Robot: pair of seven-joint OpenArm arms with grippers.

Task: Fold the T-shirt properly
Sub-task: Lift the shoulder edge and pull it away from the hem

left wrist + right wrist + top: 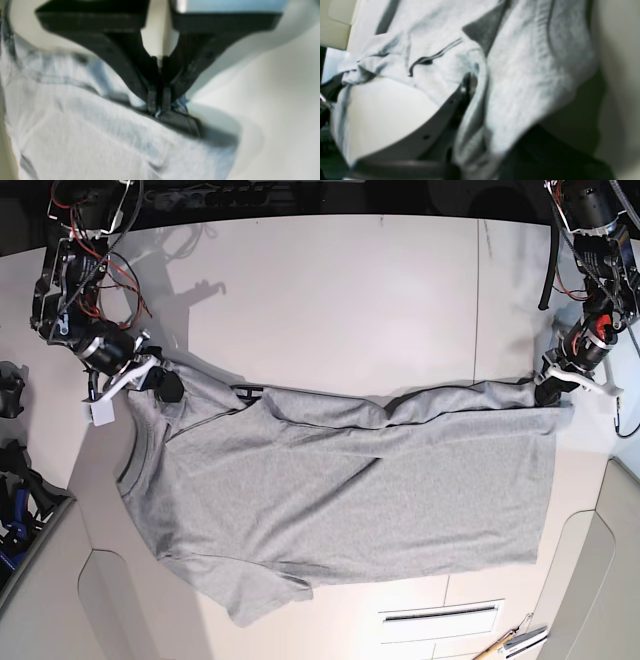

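T-shirt (340,500) lies on the table (340,280), spread between both arms; its upper edge, in the base view, is rolled and wrinkled, and cloth bunches at the left of that view.

At that left side, the right claw (168,386) is closed on a thick gather of cloth, which hides part of its fingers. Its arm enters from the upper left corner, angled down and inward. The step appears to be folding or straightening the gripped edge. Keep the gather secure—a loose layer may slip out.

Along the middle, draw the edge taut before laying it down; raise both ends evenly and travel at one rate, or the fold will probably skew.

At the right, the left claw (159,102) is nearly closed, with a small pinch of cloth at the tips. Its arm descends from the upper right corner, fingers low at the shirt's corner. Pull gently—this narrow grip could release.
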